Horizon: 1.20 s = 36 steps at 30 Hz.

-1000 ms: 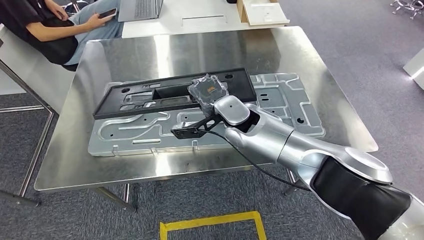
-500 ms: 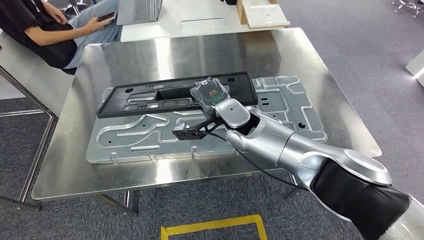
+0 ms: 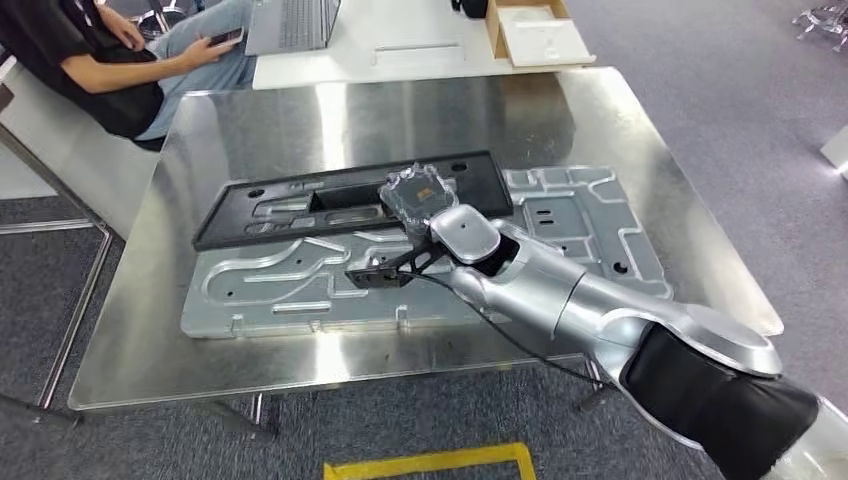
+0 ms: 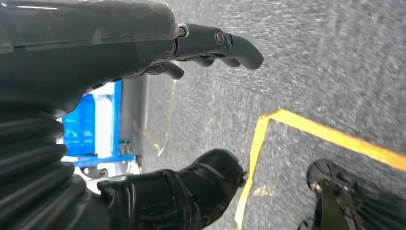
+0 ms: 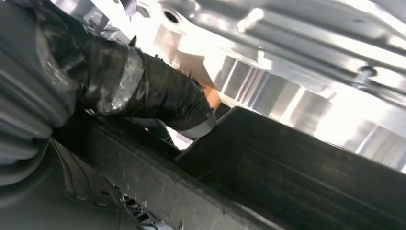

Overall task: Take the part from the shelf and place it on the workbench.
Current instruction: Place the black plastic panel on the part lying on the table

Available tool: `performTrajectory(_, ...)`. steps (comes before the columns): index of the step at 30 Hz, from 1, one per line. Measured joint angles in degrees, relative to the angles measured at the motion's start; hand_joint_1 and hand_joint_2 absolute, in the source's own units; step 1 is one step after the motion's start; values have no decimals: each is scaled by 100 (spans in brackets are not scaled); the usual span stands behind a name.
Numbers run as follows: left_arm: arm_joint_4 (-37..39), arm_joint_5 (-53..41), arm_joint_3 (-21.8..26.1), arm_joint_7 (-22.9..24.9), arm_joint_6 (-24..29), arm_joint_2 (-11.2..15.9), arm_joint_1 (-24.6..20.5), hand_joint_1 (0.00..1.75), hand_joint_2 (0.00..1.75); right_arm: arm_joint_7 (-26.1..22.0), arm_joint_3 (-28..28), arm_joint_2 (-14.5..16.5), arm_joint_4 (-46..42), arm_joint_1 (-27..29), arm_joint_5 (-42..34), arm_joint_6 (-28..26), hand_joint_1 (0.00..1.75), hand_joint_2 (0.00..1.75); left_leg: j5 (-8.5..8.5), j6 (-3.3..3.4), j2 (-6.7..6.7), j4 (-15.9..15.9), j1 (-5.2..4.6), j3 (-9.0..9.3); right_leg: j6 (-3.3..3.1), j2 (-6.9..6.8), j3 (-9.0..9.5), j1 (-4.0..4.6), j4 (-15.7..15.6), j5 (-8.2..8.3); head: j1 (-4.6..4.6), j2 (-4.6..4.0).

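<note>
A long black moulded part (image 3: 300,195) is held above a stamped silver plate (image 3: 280,285) on the steel workbench (image 3: 400,110). My right hand (image 3: 420,195) sits at the part's right half, under a clear wrap, and grips its edge. Seen from the right wrist, the taped thumb (image 5: 158,91) presses against the black part (image 5: 311,167), with the silver plate (image 5: 297,62) beyond. My left hand (image 4: 86,48) hangs over grey carpet and holds nothing, its fingers (image 4: 230,45) held apart from the thumb (image 4: 191,187).
A person (image 3: 90,60) sits at the far left with a phone. Behind the workbench a white table carries a laptop (image 3: 290,20) and a cardboard box (image 3: 540,30). Yellow floor tape (image 3: 430,462) runs in front of the bench.
The whole picture has shifted slightly, so the camera moved. My right hand stays on the black part, which is still held above the silver plate.
</note>
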Motion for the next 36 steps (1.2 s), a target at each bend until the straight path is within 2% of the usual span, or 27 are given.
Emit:
performTrajectory(3, -1, -1, -2, 3, 41, 2, -2, 0, 175, -9, 1, -5, 12, 9, 7, -1, 175, 175, -21, -78, 4, -17, -9, 0, -62, 20, 33, 4, -53, -36, -1, 0)
performTrajectory(5, -1, -3, -2, 4, 48, -1, -2, 0, 175, -8, -1, -5, 17, 4, 11, -3, 175, 175, -164, -140, 19, 171, -5, -70, -110, 22, 84, -35, -104, -38, -17, -1)
performTrajectory(6, -1, -5, -2, 2, 47, -1, -3, 0, 175, -9, -1, -3, 17, 1, 11, -4, 175, 175, -298, -171, 27, 413, 3, -182, -130, 20, 111, -46, -121, -43, -26, -1)
performTrajectory(8, -1, -8, -2, -10, 44, 1, -5, 0, 175, -16, 1, -3, 19, 8, 11, -7, 175, 175, -593, -223, 36, 1143, 19, -548, -163, 19, 144, -43, -123, -64, -41, -1)
performTrajectory(9, -1, -9, -2, -15, 40, 3, -2, 0, 175, -19, 2, -4, 22, 22, 8, -10, 175, 175, -649, -236, 37, 1428, 24, -716, -173, 19, 158, -39, -119, -78, -40, -1)
performTrajectory(10, -1, -9, -3, -19, 36, 3, 3, 0, 175, -20, 2, -5, 25, 39, -3, -18, 175, 175, -605, -242, 37, 1548, 27, -810, -176, 23, 176, -36, -115, -94, -40, -1)
performTrajectory(11, -1, -9, -3, -20, 33, 4, 8, 0, 175, -20, 2, -7, 29, 56, -16, -30, 175, 175, -455, -238, 37, 1455, 29, -801, -176, 28, 200, -34, -112, -112, -39, -1)
performTrajectory(13, -1, -11, -4, -19, 30, 10, 16, 0, 175, -19, 1, -12, 32, 76, -38, -71, 175, 175, 4, -199, 35, 715, 27, -496, -158, 38, 262, -34, -112, -153, -39, -1)
performTrajectory(14, -1, -13, -4, -17, 31, 16, 16, 0, 175, -19, -2, -16, 33, 79, -40, -95, 175, 175, 152, -175, 33, 366, 15, -325, -144, 41, 282, -25, -115, -169, -39, 0)
performTrajectory(15, -1, -14, -4, -16, 32, 21, 10, 0, 175, -16, -6, -21, 36, 83, -46, -125, 175, 175, 219, -146, 33, 104, -1, -198, -124, 42, 288, -18, -118, -177, -38, -1)
performTrajectory(17, -1, -19, -5, -10, 38, 26, -2, 0, 175, -11, -17, -34, 43, 116, -71, -180, 175, 175, 194, -104, 28, -49, -33, -119, -77, 40, 281, -6, -136, -172, -35, -1)
performTrajectory(19, -1, -32, -7, -6, 43, 27, -9, 0, 175, -13, -26, -43, 48, 169, -91, -204, 175, 175, 199, -58, 34, -111, -16, -94, -23, 36, 282, -4, -134, -190, -31, 0)
performTrajectory(20, -1, -38, -8, -6, 43, 27, -8, 0, 175, -23, -30, -48, 48, 191, -91, -202, 175, 175, 205, -29, 41, -137, 0, -72, 4, 32, 249, -3, -53, -254, -27, -1)
performTrajectory(21, -1, -42, -8, -8, 40, 28, -7, 0, 175, -33, -32, -52, 49, 208, -89, -199, 175, 175, 212, 0, 48, -162, 16, -50, 28, 29, 158, -2, 144, -370, -22, -1)
performTrajectory(23, -1, -42, -8, -21, 34, 29, -4, 0, 175, -60, -35, -61, 55, 259, -82, -198, 175, 175, 204, 47, 55, -173, 21, -35, 65, 22, -191, -10, 850, -692, -18, -2)
performTrajectory(24, -1, -41, -8, -30, 30, 29, -5, 0, 175, -70, -35, -63, 62, 299, -80, -202, 175, 175, 197, 61, 55, -168, 20, -35, 77, 21, -382, -16, 1209, -806, -19, -1)
performTrajectory(25, -1, -40, -8, -40, 28, 29, -6, 0, 175, -83, -35, -65, 74, 348, -81, -205, 175, 175, 187, 69, 51, -159, 20, -34, 85, 19, -510, -24, 1421, -829, -19, -1)
performTrajectory(26, -1, -40, -8, -49, 26, 28, -7, 0, 175, -98, -35, -66, 85, 390, -83, -209, 175, 175, 173, 71, 44, -144, 22, -32, 89, 15, -539, -34, 1417, -746, -17, -1)
performTrajectory(27, -1, -40, -8, -62, 20, 28, -7, 0, 175, -115, -35, -66, 97, 421, -86, -212, 175, 175, 154, 66, 36, -121, 23, -30, 88, 8, -467, -42, 1206, -574, -17, -1)
performTrajectory(28, -1, -40, -8, -75, 11, 27, -6, 0, 175, -133, -36, -66, 106, 437, -90, -220, 175, 175, 127, 52, 29, -89, 26, -29, 81, -2, -310, -49, 834, -359, -16, -1)
performTrajectory(30, -1, -39, -8, -94, -10, 30, -5, 0, 175, -176, -37, -60, 122, 441, -95, -253, 175, 175, 69, 2, 24, -17, 6, -51, 56, -12, -6, -39, 191, -127, -19, -1)
performTrajectory(31, -1, -38, -8, -96, -17, 31, -5, 0, 175, -200, -38, -54, 131, 445, -95, -271, 175, 175, 52, -23, 24, 5, -4, -61, 39, -10, 71, -30, 36, -104, -23, -1)
performTrajectory(34, -1, -26, -8, -95, -37, 37, -6, 0, 175, -243, -38, -32, 170, 471, -96, -292, 175, 175, 27, -91, 28, 13, -6, -63, -31, 2, 101, -29, -23, -120, -27, -1)
performTrajectory(36, -1, -15, -8, -91, -50, 40, -10, 0, 175, -249, -39, -6, 196, 474, -97, -299, 175, 175, -127, -155, 34, 234, 4, -152, -90, 0, 132, -59, -53, -114, -43, -1)
